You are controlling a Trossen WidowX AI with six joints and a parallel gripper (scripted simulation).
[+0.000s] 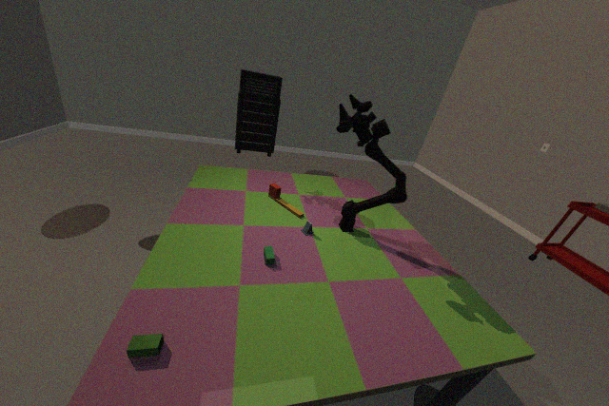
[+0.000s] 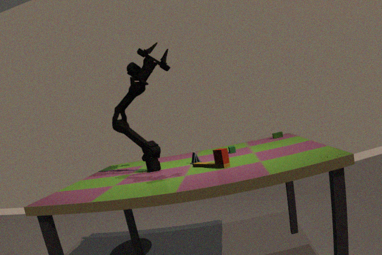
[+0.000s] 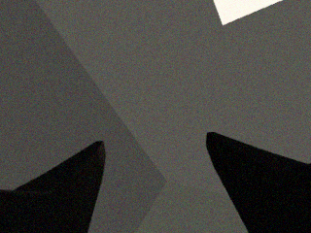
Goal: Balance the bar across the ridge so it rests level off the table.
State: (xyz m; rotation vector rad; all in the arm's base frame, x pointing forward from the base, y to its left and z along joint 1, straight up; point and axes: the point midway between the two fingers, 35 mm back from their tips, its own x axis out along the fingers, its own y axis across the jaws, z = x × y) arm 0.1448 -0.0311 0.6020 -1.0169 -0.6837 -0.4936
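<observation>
The yellow-orange bar (image 1: 288, 206) (image 2: 203, 165) lies low at the table, with a red block (image 1: 274, 191) (image 2: 221, 157) on its far end in the top view. The small grey ridge (image 1: 307, 228) (image 2: 194, 158) stands close to the bar's other end; the bar is not across it. My gripper (image 1: 345, 100) (image 2: 162, 46) (image 3: 155, 143) is open and empty, high above the table and pointing upward, well away from bar and ridge. The wrist view shows only the fingers, walls or ceiling and a white panel.
A green block (image 1: 268, 255) (image 2: 231, 149) lies near the ridge on the checkered table (image 1: 284, 322) (image 2: 228, 181). A darker green block (image 1: 146, 345) (image 2: 277, 135) lies farther away. A black cabinet (image 1: 259, 114) and a red cart (image 1: 570, 254) stand beyond the table.
</observation>
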